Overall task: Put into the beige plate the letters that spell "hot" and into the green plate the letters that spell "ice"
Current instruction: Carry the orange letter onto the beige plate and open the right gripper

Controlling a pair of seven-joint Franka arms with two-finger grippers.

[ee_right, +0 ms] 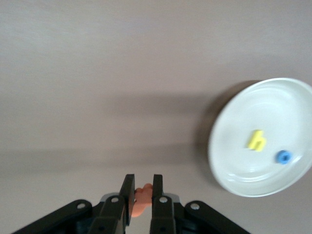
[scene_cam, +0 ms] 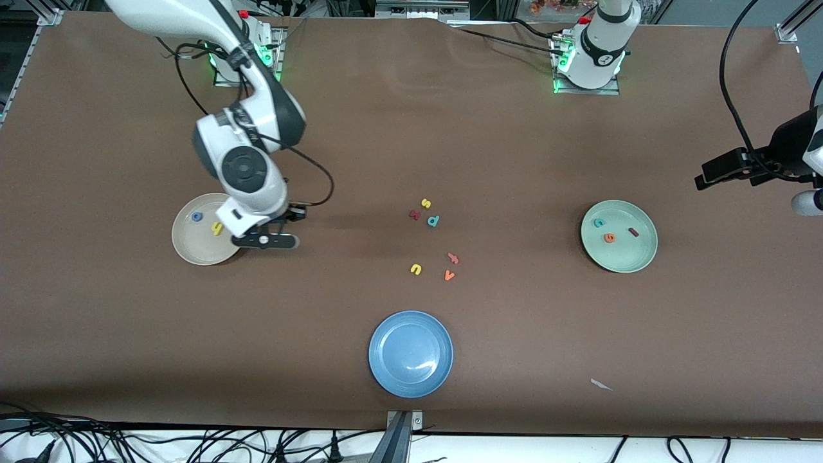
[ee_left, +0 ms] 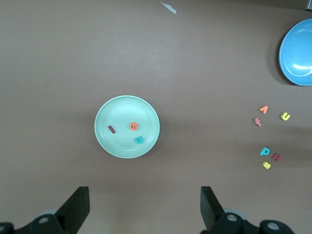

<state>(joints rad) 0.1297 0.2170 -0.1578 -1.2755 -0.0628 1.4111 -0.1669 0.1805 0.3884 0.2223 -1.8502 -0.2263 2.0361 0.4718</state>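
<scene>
My right gripper (ee_right: 142,183) is shut on a small orange letter t (ee_right: 141,202). It hangs over the brown table beside the beige plate (scene_cam: 186,247), at the rim toward the table's middle (scene_cam: 257,233). In that plate lie a yellow h (scene_cam: 217,227) and a blue o (scene_cam: 197,217). The green plate (scene_cam: 620,267) holds a teal c (scene_cam: 598,223), an orange e (scene_cam: 609,238) and a dark red i (scene_cam: 633,232). My left gripper (ee_left: 145,209) waits open and empty, high above the table near the green plate (ee_left: 105,141).
Loose letters lie mid-table: yellow s (scene_cam: 425,203), dark red k (scene_cam: 415,214), teal p (scene_cam: 433,220), salmon f (scene_cam: 453,258), yellow u (scene_cam: 416,269), orange v (scene_cam: 449,275). A blue plate (scene_cam: 411,352) sits nearer the front camera. A white scrap (scene_cam: 601,384) lies near the front edge.
</scene>
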